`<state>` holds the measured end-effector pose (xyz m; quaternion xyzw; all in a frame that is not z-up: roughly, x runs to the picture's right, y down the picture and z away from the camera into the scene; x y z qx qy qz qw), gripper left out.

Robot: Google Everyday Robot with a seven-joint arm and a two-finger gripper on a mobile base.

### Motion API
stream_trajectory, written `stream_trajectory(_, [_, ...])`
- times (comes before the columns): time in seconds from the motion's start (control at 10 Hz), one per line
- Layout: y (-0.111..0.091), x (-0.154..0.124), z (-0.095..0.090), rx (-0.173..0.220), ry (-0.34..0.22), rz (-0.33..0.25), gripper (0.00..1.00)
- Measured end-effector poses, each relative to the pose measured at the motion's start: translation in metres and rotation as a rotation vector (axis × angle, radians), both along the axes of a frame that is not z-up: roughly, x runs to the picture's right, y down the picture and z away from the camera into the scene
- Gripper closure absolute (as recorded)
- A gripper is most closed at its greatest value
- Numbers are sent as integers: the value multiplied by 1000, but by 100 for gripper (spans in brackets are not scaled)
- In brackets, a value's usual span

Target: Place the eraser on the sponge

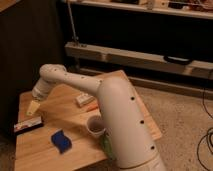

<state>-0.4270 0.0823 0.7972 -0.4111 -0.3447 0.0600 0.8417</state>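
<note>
Print on cream packet (84,99) too blurred for me to read. Arm reaches down-left; gripper (34,106) hangs over eraser (27,125) at tabletop (60,116) left edge, fingers released, empty. Sponge (61,141) near front edge, apart from eraser.

- The white rounded robot arm (122,120) rises from the lower centre of the frame and reaches up and left.
- It bends at a joint in the upper left, then slopes downward.
- The pale yellow two-finger gripper (33,107) hangs at mid-left, pointing down, fingers spread, holding nothing.
</note>
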Motion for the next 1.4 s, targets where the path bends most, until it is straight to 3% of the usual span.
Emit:
stream_trajectory(0.3, [6, -28, 6, 103, -31, -83, 20])
stream_trajectory(1.0, [5, -27, 7, 103, -26, -80, 20])
stream_trajectory(1.2, [2, -20, 11, 139, 18, -98, 20])
stream_trajectory(1.4, [11, -24, 2, 184, 62, -134, 20])
